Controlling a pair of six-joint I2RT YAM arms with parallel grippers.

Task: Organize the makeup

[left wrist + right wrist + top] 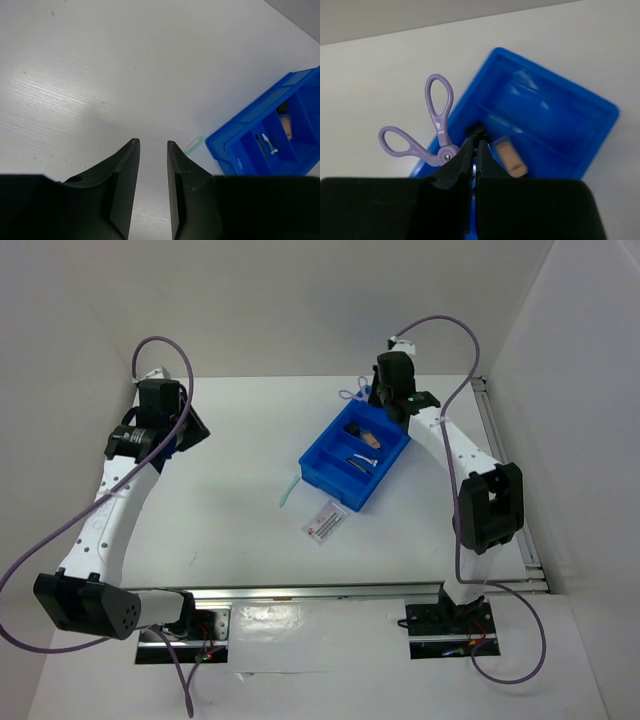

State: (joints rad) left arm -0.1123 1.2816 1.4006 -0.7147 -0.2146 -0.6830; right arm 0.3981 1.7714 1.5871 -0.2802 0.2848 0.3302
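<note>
Though together, right fingers (457, 167) on lilac tool (441, 130).

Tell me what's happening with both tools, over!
Left tool open, empty. Right tool shut on lilac looped piece by blue tray. White packet lies outside tray. Nothing blocking.

Lilac looped tool (438, 126) — handles splayed, white packet (326, 520) — lying flat
</note>
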